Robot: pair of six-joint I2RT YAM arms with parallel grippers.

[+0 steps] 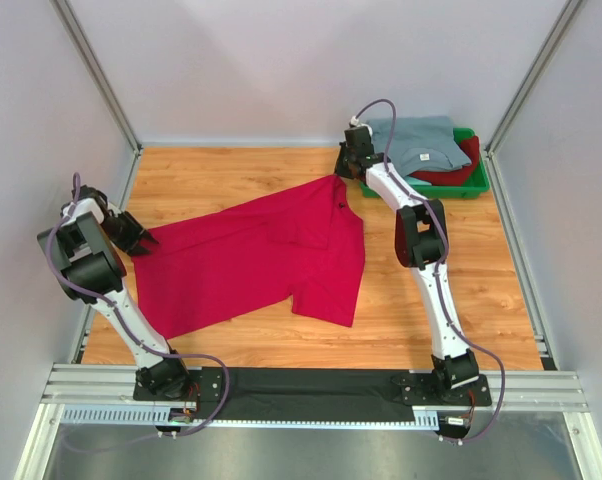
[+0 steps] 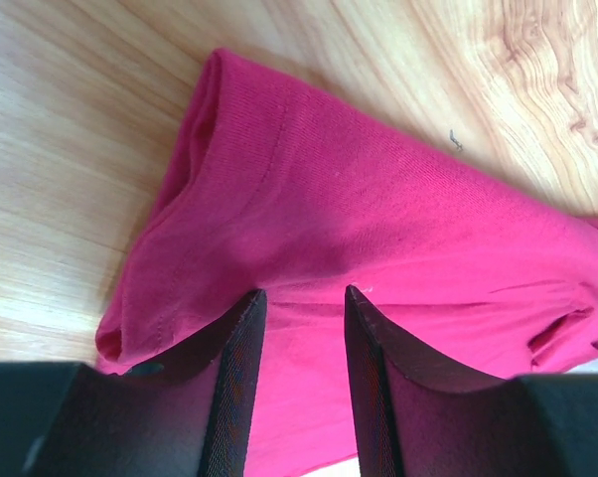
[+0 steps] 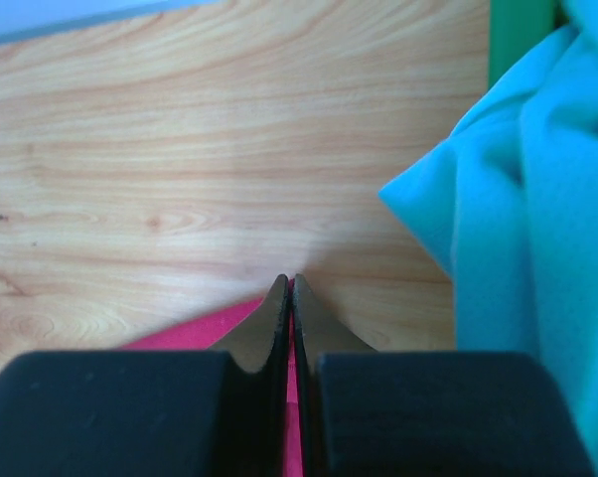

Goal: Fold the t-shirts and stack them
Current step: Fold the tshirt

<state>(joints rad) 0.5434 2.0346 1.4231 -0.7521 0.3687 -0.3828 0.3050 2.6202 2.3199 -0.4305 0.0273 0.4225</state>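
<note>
Risks: right pincer is shut, and only a sliver of the red t-shirt shows between its tips, at the far corner just beside the green tray. A bite that thin could slip out on a lift or pull, and the fold would collapse. Same pincer sits close to the grey-blue t-shirt spilling over the tray's left edge. A careless sweep could snag it and drag the stack, with the dark red t-shirt under it. Left pincer stands apart over the left end, cloth under and between the tips, nothing clamped that I can see. If right pulls alone, I'd expect the cloth to skew across the tabletop.

Layout: red t-shirt lies spread on the tabletop, doubled over along its far side, between the two pincers. Its left end is at the left one and its far-right corner is in the right one.
</note>
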